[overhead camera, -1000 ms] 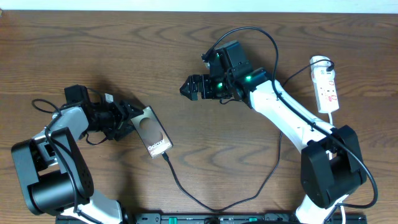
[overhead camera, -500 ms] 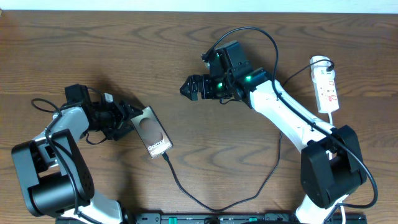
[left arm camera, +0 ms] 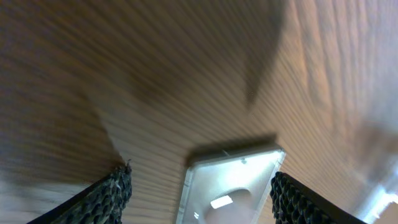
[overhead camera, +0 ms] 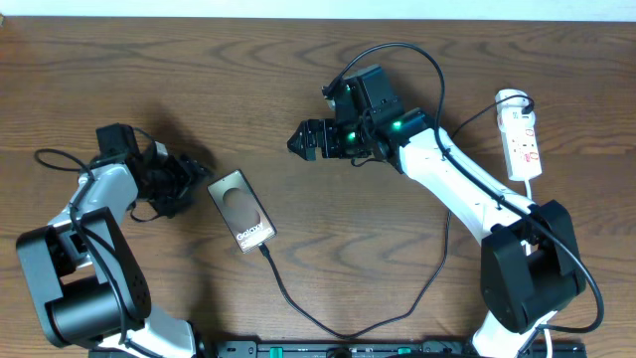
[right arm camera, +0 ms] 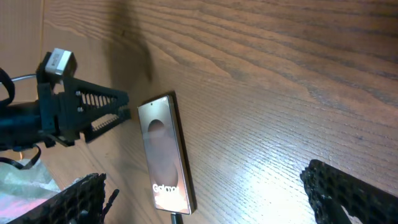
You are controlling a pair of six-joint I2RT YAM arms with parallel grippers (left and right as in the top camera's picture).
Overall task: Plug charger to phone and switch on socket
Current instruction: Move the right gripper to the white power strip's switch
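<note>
Two tools: both stand with jaws wide, neither holding anything.
Left tool point(overhead camera: 195, 181): at the left of the worktop point(overhead camera: 328, 60), aimed at the phone's upper-left end, near it but not touching. In its blurred wrist view, that end lies between its spread fingers point(left arm camera: 115, 190).
Phone point(overhead camera: 241, 210): flat on the worktop left of centre, lying diagonally, with the "Galaxy" lettering toward its lower-right end.
Charger point(overhead camera: 298, 308): thin black cable. Its tip meets the phone's lower-right end, though how well it is seated cannot be told. The cable loops toward the near edge, then climbs by the right arm.
Right tool point(overhead camera: 298, 140): past centre, well apart from the phone.
Socket point(overhead camera: 523, 134): white strip at the far right, well apart from both tools.
</note>
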